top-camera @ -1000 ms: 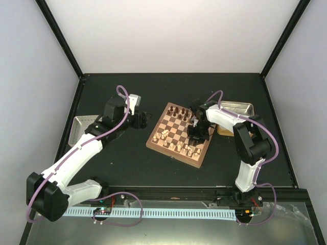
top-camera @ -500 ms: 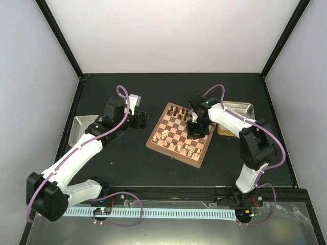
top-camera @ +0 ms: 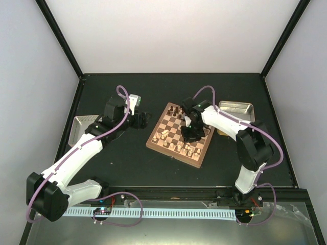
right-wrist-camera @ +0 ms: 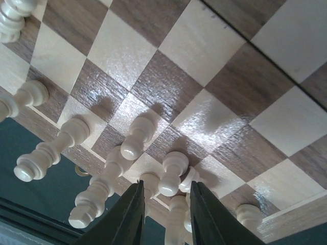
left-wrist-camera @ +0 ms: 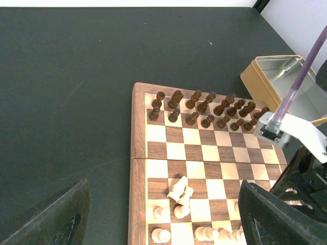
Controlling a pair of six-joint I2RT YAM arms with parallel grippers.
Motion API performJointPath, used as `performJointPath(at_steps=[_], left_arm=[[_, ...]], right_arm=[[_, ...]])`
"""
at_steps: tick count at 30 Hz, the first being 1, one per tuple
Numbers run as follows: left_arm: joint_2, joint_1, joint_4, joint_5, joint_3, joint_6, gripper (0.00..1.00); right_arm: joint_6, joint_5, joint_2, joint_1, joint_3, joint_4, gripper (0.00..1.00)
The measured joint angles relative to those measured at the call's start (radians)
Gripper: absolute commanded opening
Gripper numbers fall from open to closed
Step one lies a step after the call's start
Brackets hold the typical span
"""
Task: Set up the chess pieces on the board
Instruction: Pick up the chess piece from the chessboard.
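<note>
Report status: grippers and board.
Left gripper open, off the board. Right gripper low among cream pieces, grip unclear. Dark pieces ranked; cream cluttered, some toppled.

Black table (top-camera: 168, 92) with the board (top-camera: 172, 131) between left tray (top-camera: 77, 124) and right tray (top-camera: 236, 108).

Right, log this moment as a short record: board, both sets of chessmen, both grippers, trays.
chessboard: wooden, mid-table, turned askew
dark pieces: two rows along the far edge
pale pieces: bunched at the near edge, not in rows; a few look toppled
left gripper: open, off the board, to its left
right gripper: low over the pale cluster, jaws narrowly apart; grip on a piece unclear
right tray: metal, beyond the board's right corner
left tray: metal, far left, partly hidden
</note>
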Motion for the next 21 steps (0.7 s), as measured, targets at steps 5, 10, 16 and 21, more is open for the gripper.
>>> performJointPath(at_steps=[5, 10, 16, 21], left_arm=[[0.0, 0.0, -0.001, 0.0, 0.0, 0.0, 0.8], [0.0, 0.0, -0.002, 0.0, 0.0, 0.0, 0.8], [0.0, 0.0, -0.004, -0.01, 0.0, 0.0, 0.8], [0.0, 0.0, -0.006, -0.026, 0.0, 0.0, 0.8]], right_arm=[[-0.008, 0.011, 0.019, 0.027, 0.0, -0.008, 0.25], [-0.01, 0.023, 0.04, 0.035, 0.003, -0.01, 0.22], [-0.011, 0.037, 0.061, 0.04, 0.003, -0.011, 0.22], [-0.01, 0.043, 0.062, 0.043, 0.004, -0.011, 0.12]])
